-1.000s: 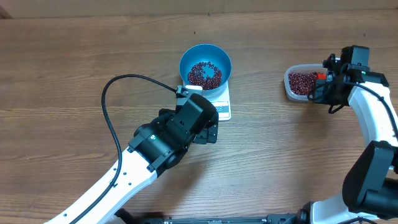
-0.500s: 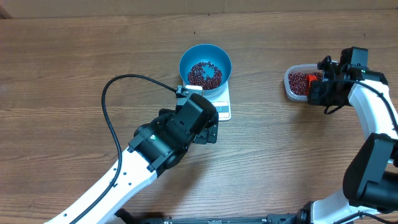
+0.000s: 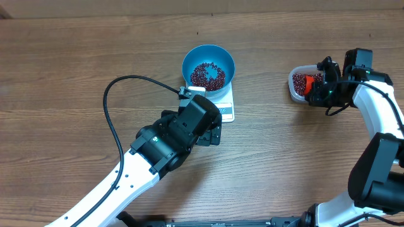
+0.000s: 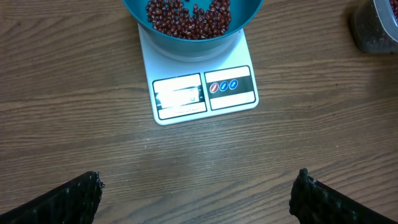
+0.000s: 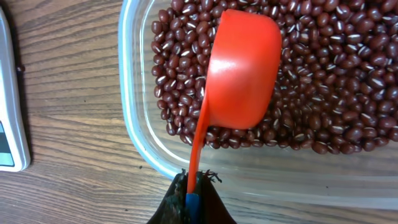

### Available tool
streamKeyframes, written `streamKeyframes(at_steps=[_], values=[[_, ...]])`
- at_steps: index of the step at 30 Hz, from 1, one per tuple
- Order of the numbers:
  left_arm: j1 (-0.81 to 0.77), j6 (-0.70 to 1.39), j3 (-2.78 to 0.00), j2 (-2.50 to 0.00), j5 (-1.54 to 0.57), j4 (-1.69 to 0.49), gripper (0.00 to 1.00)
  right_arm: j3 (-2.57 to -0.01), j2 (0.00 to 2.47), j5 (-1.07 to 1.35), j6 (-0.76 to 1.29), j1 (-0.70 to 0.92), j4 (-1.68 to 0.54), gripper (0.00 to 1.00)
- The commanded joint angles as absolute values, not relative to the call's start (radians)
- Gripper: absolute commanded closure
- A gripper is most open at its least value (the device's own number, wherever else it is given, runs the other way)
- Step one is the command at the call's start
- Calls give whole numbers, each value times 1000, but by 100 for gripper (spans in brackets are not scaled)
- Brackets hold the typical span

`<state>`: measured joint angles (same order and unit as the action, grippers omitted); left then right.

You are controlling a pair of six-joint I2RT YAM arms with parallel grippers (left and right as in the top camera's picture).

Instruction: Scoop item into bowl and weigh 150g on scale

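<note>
The light-blue bowl (image 3: 187, 63) stands on the white scale (image 3: 226, 110) and holds dark red beans (image 3: 207, 75). In the left wrist view the scale (image 4: 202, 93) and the bowl (image 4: 186, 48) lie ahead of my open left gripper (image 4: 198, 183), which hovers over bare table with nothing between its fingers. My right gripper (image 5: 194, 193) is shut on the thin handle of an orange scoop (image 5: 242, 68). The scoop's cup sits tilted on the beans (image 5: 323, 81) in the clear tub (image 5: 140, 124). From overhead the scoop (image 3: 310, 82) shows in the tub's left half.
The clear tub (image 3: 294, 88) sits at the right of the table, well apart from the scale. A black cable (image 3: 110, 120) loops over the wood left of my left arm (image 3: 177, 135). The scale's edge (image 5: 9, 112) shows left of the tub.
My right gripper has swung left and carried the orange scoop further over the beans in the tub. The left arm, bowl and scale have not moved.
</note>
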<state>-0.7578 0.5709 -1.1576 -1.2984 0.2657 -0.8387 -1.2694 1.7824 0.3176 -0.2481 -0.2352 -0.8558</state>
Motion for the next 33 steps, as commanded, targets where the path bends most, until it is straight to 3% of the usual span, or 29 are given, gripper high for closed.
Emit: streamKeyframes(at_steps=[1, 21, 33], values=[[-760, 583, -1161, -1302, 276, -837, 0, -1262, 1813, 369, -266, -230, -843, 96], [-760, 583, -1161, -1302, 276, -838, 1, -1262, 1840, 414, -266, -233, -813, 96], [-760, 583, -1161, -1302, 276, -838, 0, -1262, 1845, 559, -262, -356, -798, 96]])
